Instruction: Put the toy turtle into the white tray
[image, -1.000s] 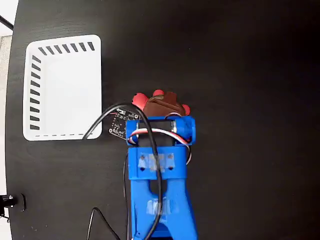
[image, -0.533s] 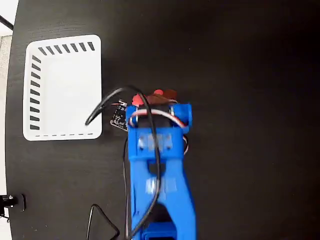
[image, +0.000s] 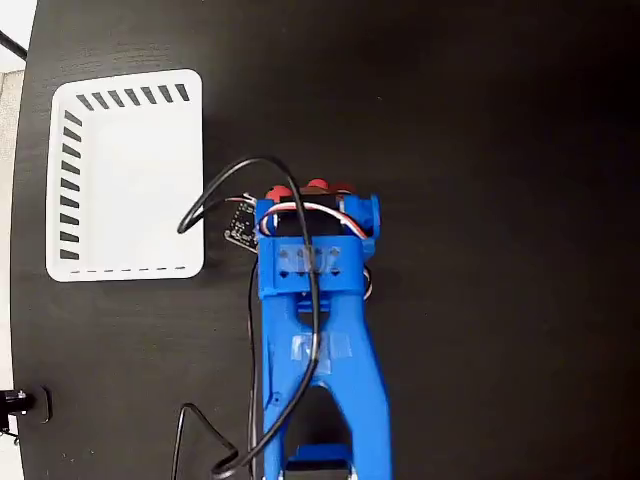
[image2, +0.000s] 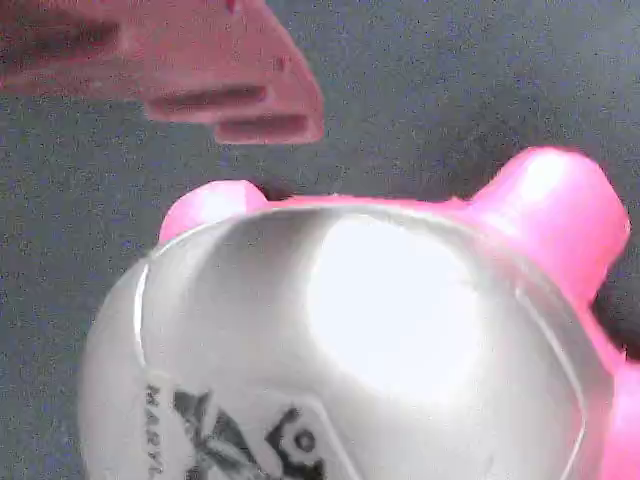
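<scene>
Fixed view – toy turtle (image: 316, 187) mostly hidden, gripper (image: 310, 200) unclear

Colours on my screen: blue arm, white tray, red-pink turtle, black table.

From overhead I see the arm (image: 315, 330) in bright blue with black, red and white wires, over a black table (image: 500, 200). The tray (image: 125, 175) on the left is white with dark slanted slots. The turtle (image2: 350, 350) shows a shiny pale shell with a dark printed mark and pink feet; a pink finger (image2: 200, 70) shows above it.
</scene>
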